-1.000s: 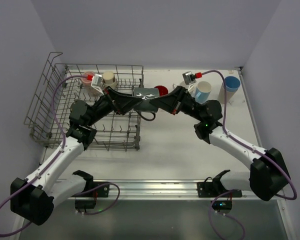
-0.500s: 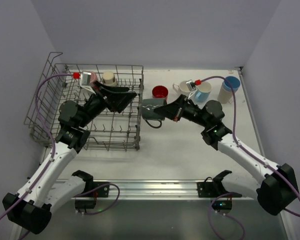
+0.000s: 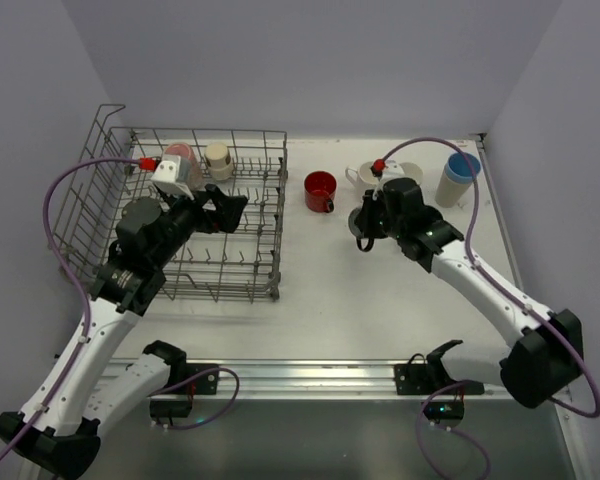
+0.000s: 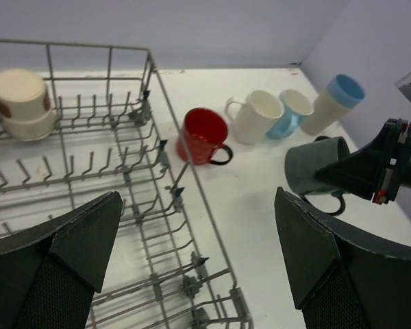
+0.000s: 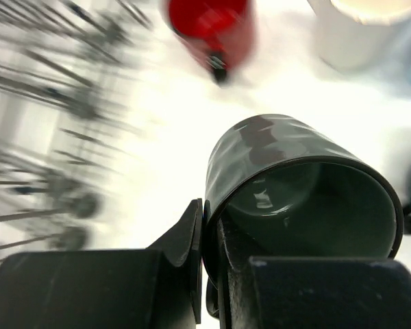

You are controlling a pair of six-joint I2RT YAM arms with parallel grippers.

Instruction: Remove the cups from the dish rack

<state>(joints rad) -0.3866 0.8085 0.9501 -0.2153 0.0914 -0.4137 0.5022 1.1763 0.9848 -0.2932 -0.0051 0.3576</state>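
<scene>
The right gripper (image 5: 207, 229) was clenched on the rim of the glossy, dimpled dark teal mug (image 5: 281, 161), held tilted near the red mug (image 4: 202, 136). The left gripper (image 4: 197, 199) stood wide open, touching nothing, over the grey wire dish rack (image 4: 153, 77), which held a cream tumbler (image 4: 22, 103).

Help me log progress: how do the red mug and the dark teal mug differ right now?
The red mug sits free on the table; the dark teal mug is pinched at its rim by the right gripper. The red mug stands; the dark teal mug is tipped sideways. Both have handles.
</scene>
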